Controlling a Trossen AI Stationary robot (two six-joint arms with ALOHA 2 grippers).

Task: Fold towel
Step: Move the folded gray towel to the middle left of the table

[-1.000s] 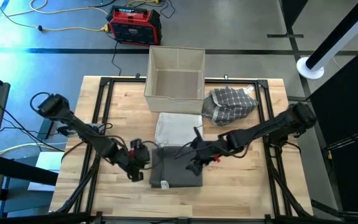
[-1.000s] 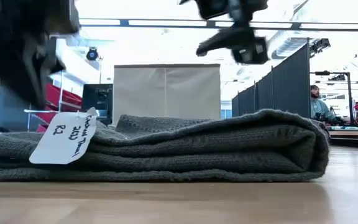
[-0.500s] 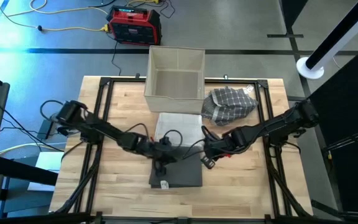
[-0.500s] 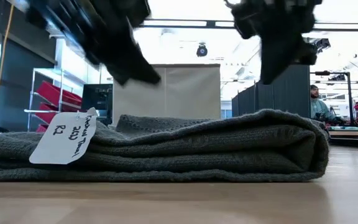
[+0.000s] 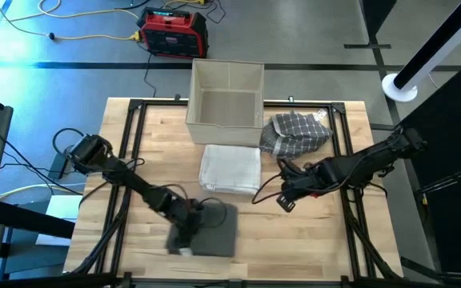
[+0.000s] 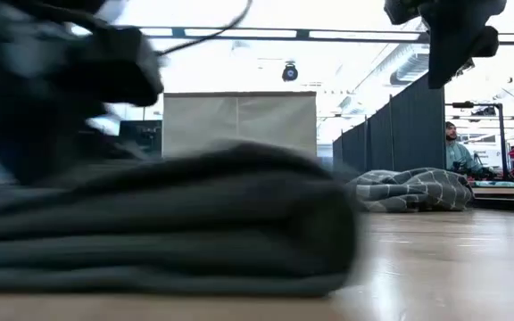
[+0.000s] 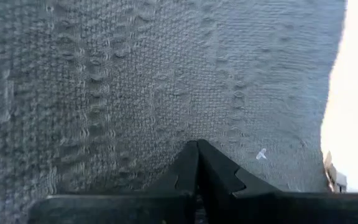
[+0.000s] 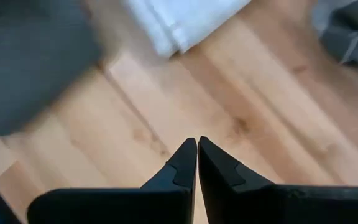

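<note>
- The left gripper [image 5: 184,234] sat at the left side of the folded grey towel [image 5: 214,232] near the table's [image 5: 318,248] front edge — fingertips pressed together, blurred.
- A folded white towel [image 5: 230,168] lay mid-table.
- The right gripper [image 5: 285,197], fingers closed and empty, hovered over bare wood right of centre.
- A checked cloth [image 5: 296,134] lay towards the back right corner — partly hidden low down.

- Setting: robotics lab or industrial test hall.
- Wooden surface [image 5: 310,240] in a black metal frame, standing on a grey concrete floor.
- Red portable power unit [image 5: 173,30] with yellow cable [image 5: 86,36] on the floor.
- Dark partition panels [image 6: 413,129], exposed ceiling ducting and strip lights.
- Person [image 6: 458,152] seated at a distant workstation.
</note>
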